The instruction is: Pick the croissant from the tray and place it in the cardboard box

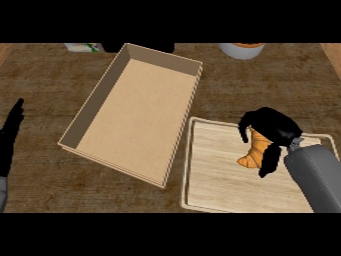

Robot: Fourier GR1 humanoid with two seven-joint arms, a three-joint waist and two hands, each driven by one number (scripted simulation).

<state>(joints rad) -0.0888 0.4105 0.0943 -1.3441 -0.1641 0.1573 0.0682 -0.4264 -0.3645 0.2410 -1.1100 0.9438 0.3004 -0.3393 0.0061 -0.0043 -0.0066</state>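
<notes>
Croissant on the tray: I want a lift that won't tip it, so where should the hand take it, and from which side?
Take the croissant across its thick middle, coming down from above. Seen against the tray, it is long and fairly narrow, so a hand can probably close on its two long sides. The right hand is curled over it in that way.

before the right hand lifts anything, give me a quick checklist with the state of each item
1. Right hand curled round the croissant: ok.
2. Croissant already off the tray: cannot tell.
3. Cardboard box open on top, to the left of the tray: ok.
4. Nothing standing between tray and cardboard box: ok.
5. Left hand resting open at the view's left edge, apart from the cardboard box: ok.
</notes>
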